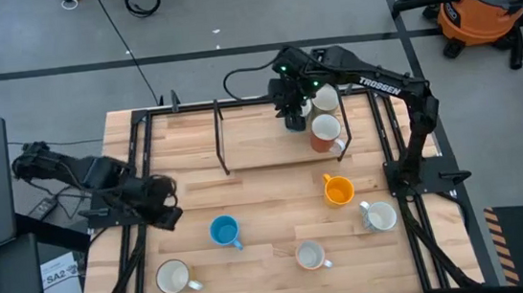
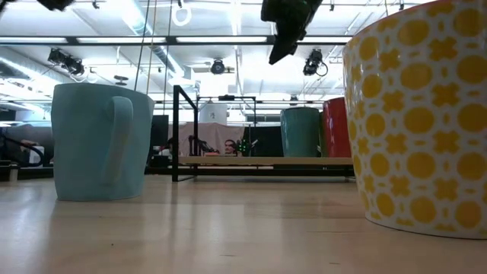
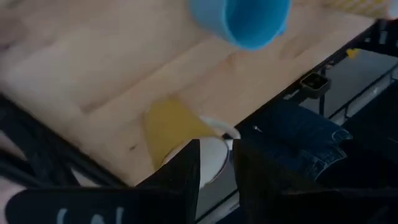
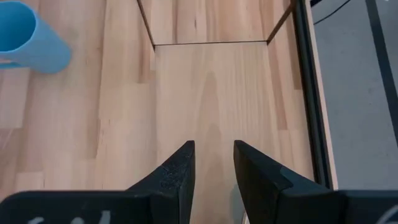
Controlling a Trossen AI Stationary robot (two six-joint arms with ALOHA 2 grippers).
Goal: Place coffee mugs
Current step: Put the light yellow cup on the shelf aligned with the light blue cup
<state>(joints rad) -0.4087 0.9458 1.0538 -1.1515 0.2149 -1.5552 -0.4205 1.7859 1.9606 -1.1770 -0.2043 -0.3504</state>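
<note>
My right gripper point(image 1: 293, 116) hangs part open above the raised wooden shelf point(image 1: 261, 145) at the table's far side, left of two mugs standing there: a cream one point(image 1: 325, 99) and a reddish-brown one point(image 1: 326, 133). In the low view it shows high up point(image 2: 283, 42), above the shelf. My left gripper point(image 1: 164, 212) moves part open over the table's left edge. On the table top stand a blue mug point(image 1: 223, 231), an orange one point(image 1: 339, 191), a pale grey one point(image 1: 379, 216), a white one point(image 1: 173, 276) and a cream one point(image 1: 310, 255).
A black metal frame point(image 1: 220, 136) edges the shelf, and black rails point(image 1: 138, 168) run along the table's sides. Bare wood lies on the shelf's left half and between the shelf and the blue mug. An orange vacuum point(image 1: 488, 0) stands on the floor beyond.
</note>
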